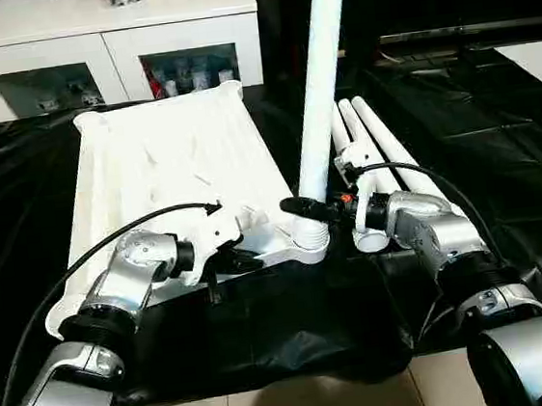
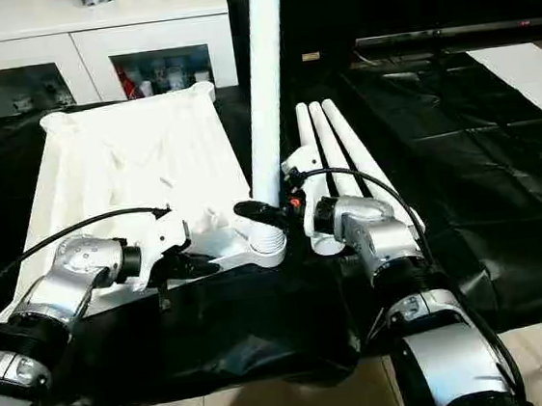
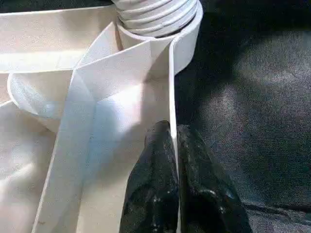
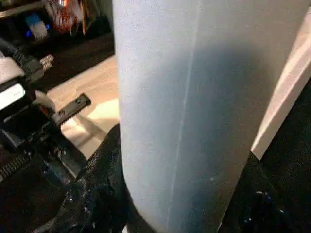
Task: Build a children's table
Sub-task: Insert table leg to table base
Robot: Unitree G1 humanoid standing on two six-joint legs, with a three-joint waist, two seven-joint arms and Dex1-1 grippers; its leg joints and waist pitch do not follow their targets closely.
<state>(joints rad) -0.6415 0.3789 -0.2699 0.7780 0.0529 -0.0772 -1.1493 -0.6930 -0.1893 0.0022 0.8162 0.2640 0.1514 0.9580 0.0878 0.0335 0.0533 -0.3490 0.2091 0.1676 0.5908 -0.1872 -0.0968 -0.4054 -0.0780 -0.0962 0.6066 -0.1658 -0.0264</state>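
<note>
Left claw (image 3: 172, 160): both black fingers pressed together on the thin side rim of the top, one finger inside the rim and one outside; pinched shut on that wall, close to the near corner socket.
Right claw (image 1: 308, 209): fingers stand about half apart, one on each side of the upright leg, gripping it low down just above its base; in the right wrist view the tube sits between the two black fingers (image 4: 99, 189).
Upright leg (image 1: 322, 91): white tapered tube standing in the near right corner socket of the top, leaning a little, its upper end past the picture's edge.
Socket (image 1: 308, 241): round white collar at the top's near right corner; the leg's ribbed end sits in it, seen up close in the left wrist view (image 3: 160, 14).
Top (image 1: 170, 165): white, lying underside up with its ribs showing, on the black sheet; its far end is near the cabinet.
Spare legs (image 1: 382, 148): three white tubes lying side by side on the sheet, just right of the upright leg, running away from the robot; the right forearm crosses their near ends.
Sheet (image 1: 500, 169): glossy black cover under everything.
Cabinet (image 1: 104, 46): white, with glass doors, beyond the top.
</note>
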